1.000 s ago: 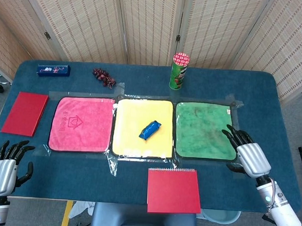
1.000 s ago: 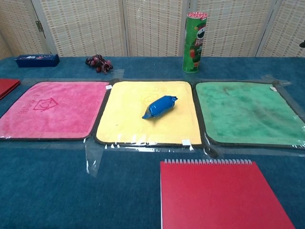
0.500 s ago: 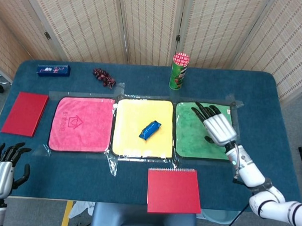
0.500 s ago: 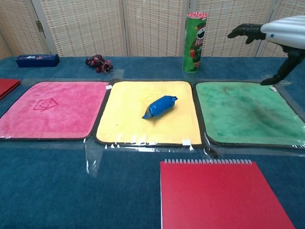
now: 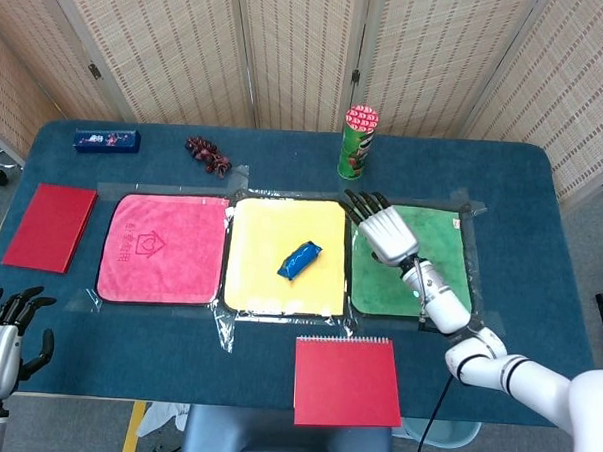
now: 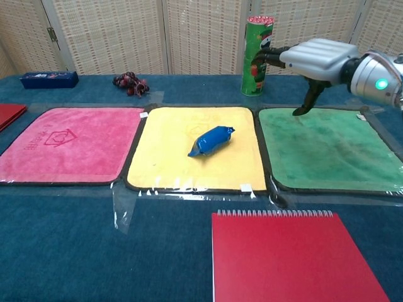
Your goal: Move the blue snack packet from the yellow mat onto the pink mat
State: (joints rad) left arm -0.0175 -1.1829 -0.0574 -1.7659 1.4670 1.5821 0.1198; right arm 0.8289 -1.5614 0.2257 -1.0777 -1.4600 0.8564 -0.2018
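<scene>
Above the green mat [image 5: 420,261], near its far left corner: right hand [image 5: 383,228], palm down, fingers spread and extended, holding nothing. Chest view shows the same hand [image 6: 310,58] raised clear of the cloth, thumb hanging down toward it.

Left of this hand, past the mat seam: blue snack packet [image 5: 299,259] lying at a slant near the middle of the yellow mat [image 5: 264,284], well apart from the fingertips, untouched. Chest view confirms packet [image 6: 210,139] flat on the yellow mat [image 6: 164,160].

Further left again, beyond the yellow mat: pink mat [image 5: 160,248], nothing lying on it.

Just behind the right hand: green chips can [image 5: 356,142], upright.

Toward the robot from the right hand, on the blue table [image 5: 542,226]: red spiral notebook [image 5: 346,380].

Left hand [image 5: 1,338] at the near left table edge, far from the packet, fingers loosely curled but apart, holding nothing.
</scene>
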